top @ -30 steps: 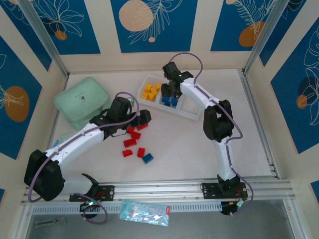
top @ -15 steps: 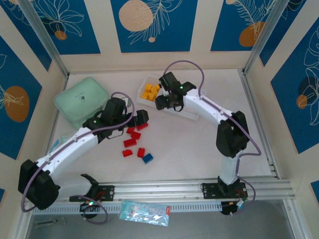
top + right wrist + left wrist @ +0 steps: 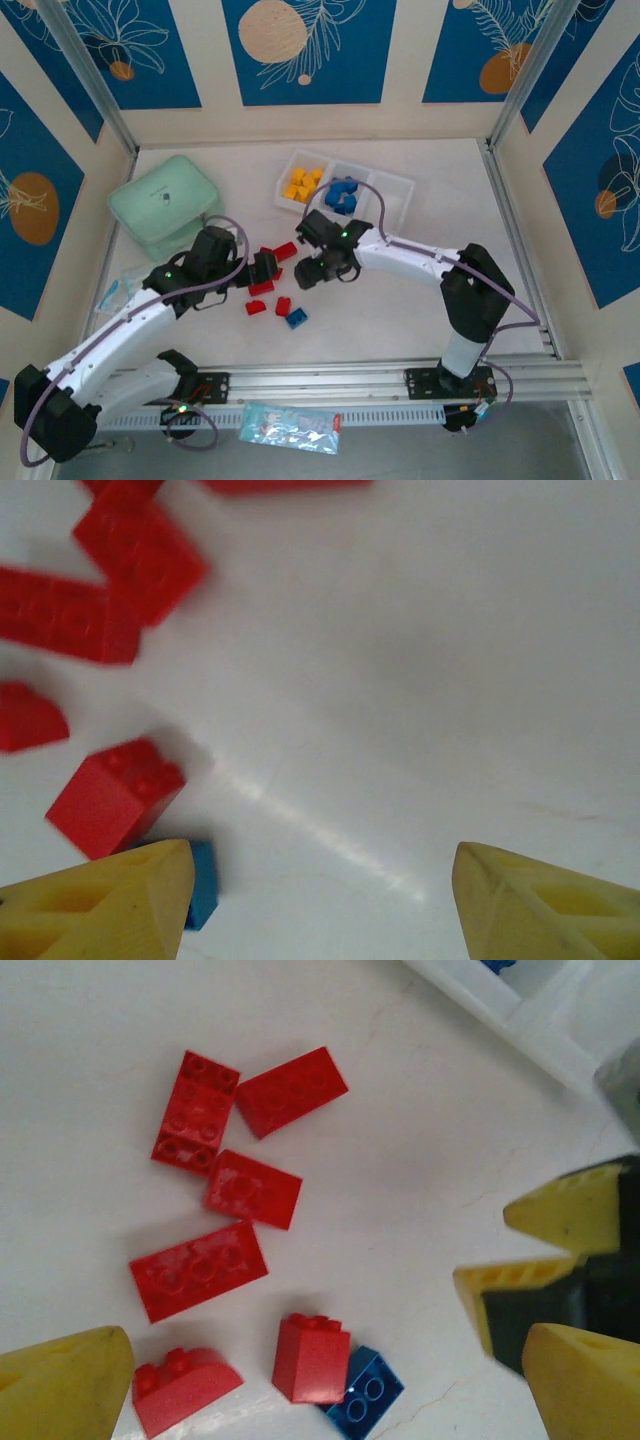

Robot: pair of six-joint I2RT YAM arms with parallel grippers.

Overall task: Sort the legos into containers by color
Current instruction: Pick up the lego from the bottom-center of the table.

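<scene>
The white tray (image 3: 392,196) at the back holds yellow legos (image 3: 300,183) in its left compartment and blue legos (image 3: 342,195) in the middle one; the right one is bare. Several red legos (image 3: 266,277) and one blue lego (image 3: 297,319) lie loose mid-table. My left gripper (image 3: 262,269) hovers open above the red group (image 3: 198,1270), with a red brick (image 3: 312,1357) and the blue brick (image 3: 365,1392) between its fingertips (image 3: 70,1380). My right gripper (image 3: 310,271) stands open just right of them, over bare table (image 3: 320,880), the blue brick (image 3: 203,885) beside its left finger (image 3: 110,905).
A mint-green case (image 3: 165,205) sits at the back left. A printed plastic packet (image 3: 290,427) lies on the near rail and another (image 3: 118,291) at the table's left edge. Bare table stretches right of the arms. The tray's corner (image 3: 520,1015) lies beyond the red bricks.
My right arm has swung from the tray down to the loose bricks, its jaws widening. My left arm has pulled back toward the near left, still open.
</scene>
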